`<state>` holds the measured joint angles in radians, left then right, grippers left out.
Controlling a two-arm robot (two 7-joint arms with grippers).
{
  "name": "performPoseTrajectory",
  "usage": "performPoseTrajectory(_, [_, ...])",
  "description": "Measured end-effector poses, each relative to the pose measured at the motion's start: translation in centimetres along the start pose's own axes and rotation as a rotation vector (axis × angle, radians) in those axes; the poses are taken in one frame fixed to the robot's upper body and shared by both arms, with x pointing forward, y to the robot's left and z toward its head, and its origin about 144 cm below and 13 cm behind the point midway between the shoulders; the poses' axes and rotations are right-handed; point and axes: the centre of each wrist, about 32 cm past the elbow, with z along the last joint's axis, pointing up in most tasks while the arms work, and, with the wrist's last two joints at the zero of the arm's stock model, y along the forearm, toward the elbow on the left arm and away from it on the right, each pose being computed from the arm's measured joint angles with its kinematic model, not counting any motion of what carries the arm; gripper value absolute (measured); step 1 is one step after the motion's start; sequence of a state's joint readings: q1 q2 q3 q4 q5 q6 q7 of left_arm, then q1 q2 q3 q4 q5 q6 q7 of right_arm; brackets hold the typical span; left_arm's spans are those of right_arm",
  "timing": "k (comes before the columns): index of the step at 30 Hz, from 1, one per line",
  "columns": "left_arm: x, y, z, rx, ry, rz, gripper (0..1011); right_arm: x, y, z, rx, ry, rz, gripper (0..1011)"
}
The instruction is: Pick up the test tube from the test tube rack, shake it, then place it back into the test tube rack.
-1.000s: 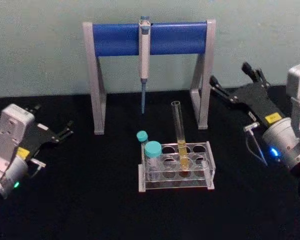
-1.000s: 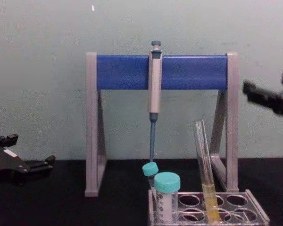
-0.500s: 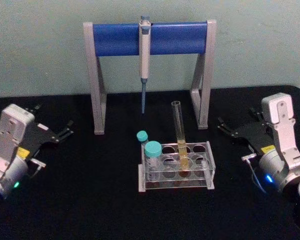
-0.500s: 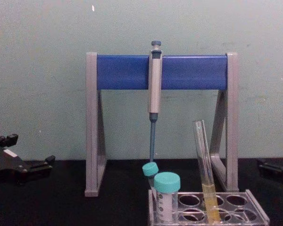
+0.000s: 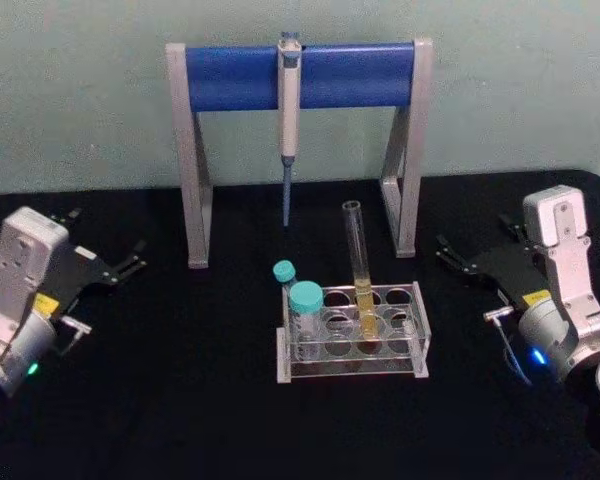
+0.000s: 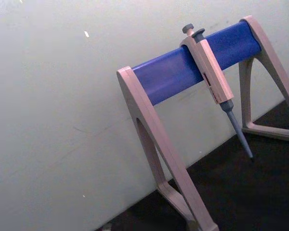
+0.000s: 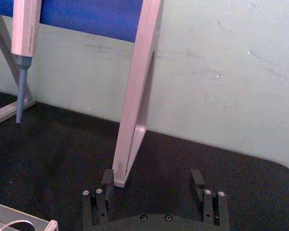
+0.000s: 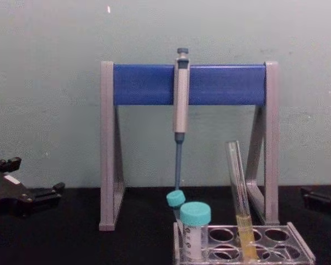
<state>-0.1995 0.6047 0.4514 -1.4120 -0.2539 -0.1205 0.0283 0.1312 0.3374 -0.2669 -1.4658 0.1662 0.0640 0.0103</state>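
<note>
Centre frame, test tube [image 5: 359, 270] stood tilted in test tube rack [image 5: 352, 340]; right gripper [image 7: 154, 185], fingers wide and empty, should be closed high on the bare glass.

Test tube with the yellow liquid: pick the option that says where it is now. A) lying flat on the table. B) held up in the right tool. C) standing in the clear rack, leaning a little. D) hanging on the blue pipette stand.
C: the test tube stands in a hole of the test tube rack, leaning slightly, while the open right tool is held apart from it above the table.
</note>
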Motion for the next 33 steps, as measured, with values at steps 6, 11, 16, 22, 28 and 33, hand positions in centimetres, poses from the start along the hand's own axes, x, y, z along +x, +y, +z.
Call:
performPoseTrajectory(6, [0.00, 0.00, 0.00, 0.000, 0.000, 0.000, 1001, -0.01, -0.01, 0.02, 0.001, -0.001, 0.000, 1000])
performPoseTrajectory(11, [0.00, 0.00, 0.00, 0.000, 0.000, 0.000, 1001, -0.01, -0.01, 0.03, 0.002, -0.001, 0.000, 1000])
performPoseTrajectory(16, [0.00, 0.00, 0.00, 0.000, 0.000, 0.000, 1001, -0.01, -0.01, 0.04, 0.003, -0.002, 0.000, 1000])
performPoseTrajectory(22, [0.00, 0.00, 0.00, 0.000, 0.000, 0.000, 1001, -0.01, -0.02, 0.06, 0.004, -0.002, 0.000, 1000])
performPoseTrajectory(28, [0.00, 0.00, 0.00, 0.000, 0.000, 0.000, 1001, -0.01, -0.02, 0.07, 0.004, -0.002, 0.000, 1000])
performPoseTrajectory(33, [0.00, 0.00, 0.00, 0.000, 0.000, 0.000, 1001, -0.01, -0.01, 0.07, 0.004, -0.002, 0.000, 1000])
